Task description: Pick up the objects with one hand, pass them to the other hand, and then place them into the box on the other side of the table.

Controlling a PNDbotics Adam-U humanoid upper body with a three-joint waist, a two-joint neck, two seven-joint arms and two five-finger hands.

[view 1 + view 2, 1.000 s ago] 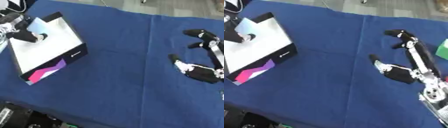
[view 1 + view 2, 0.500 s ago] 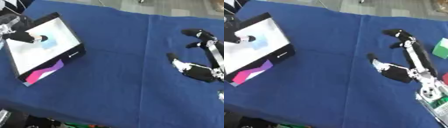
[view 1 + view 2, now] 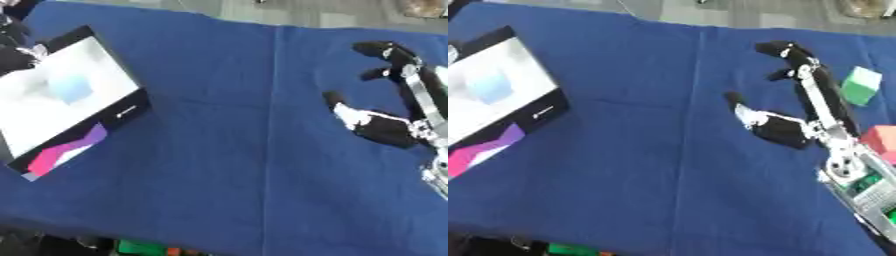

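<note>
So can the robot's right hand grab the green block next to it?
Probably yes. The right hand is open and holds nothing, and the green block sits just beside its arm on bare blue cloth, with nothing between them.

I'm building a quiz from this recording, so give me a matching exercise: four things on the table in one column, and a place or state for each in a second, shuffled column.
Things:
1. box
2. green block
3. red block
4. right robot hand

Places or states:
A. open above the cloth, holding nothing
B. at the right edge, nearer the camera than the other block
C. on the left side of the table
D. just right of the robot hand's bent fingers

Pairs: 1-C, 2-D, 3-B, 4-A
</note>
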